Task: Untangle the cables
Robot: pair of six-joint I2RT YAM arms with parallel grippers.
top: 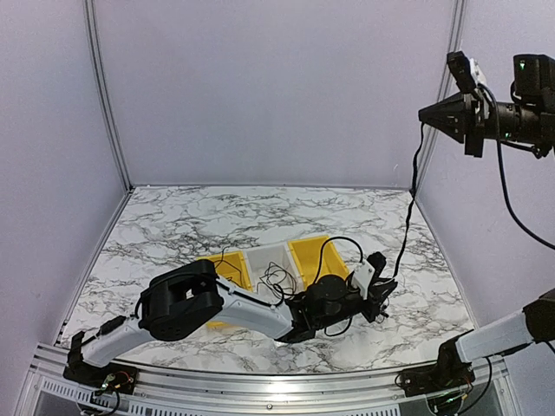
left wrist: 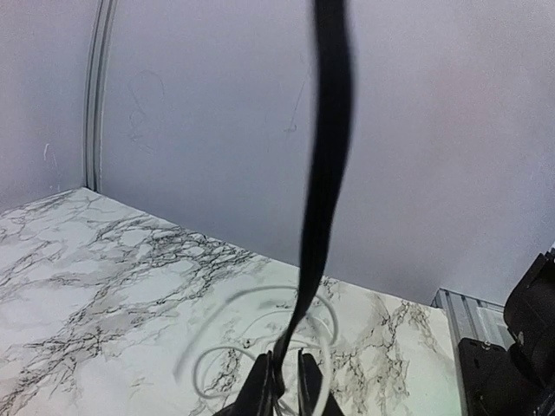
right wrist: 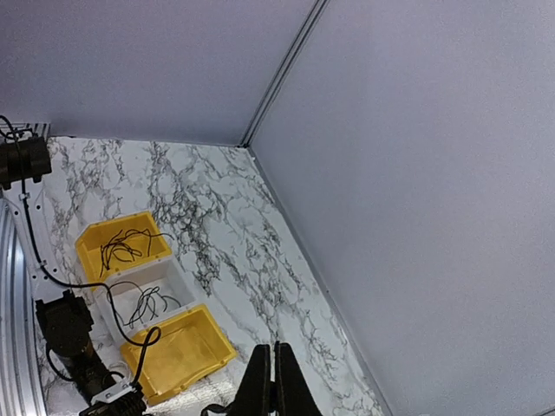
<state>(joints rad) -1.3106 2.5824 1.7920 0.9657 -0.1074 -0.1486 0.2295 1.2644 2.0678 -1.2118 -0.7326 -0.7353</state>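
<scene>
Stretching a thin black cable (top: 408,217) from four o'clock up to two, the right gripper (top: 425,114) clamps it while the left gripper (left wrist: 284,386) hugs its foot, bite unclear; next, likely a steady pull.

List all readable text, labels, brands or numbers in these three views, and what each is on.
None readable in any view.
Yellow bins and white bin: no labels showing.
Left arm and right gripper: no legible markings on the housings.
Black cable, marble table and walls: plain, no print or signs.
</scene>
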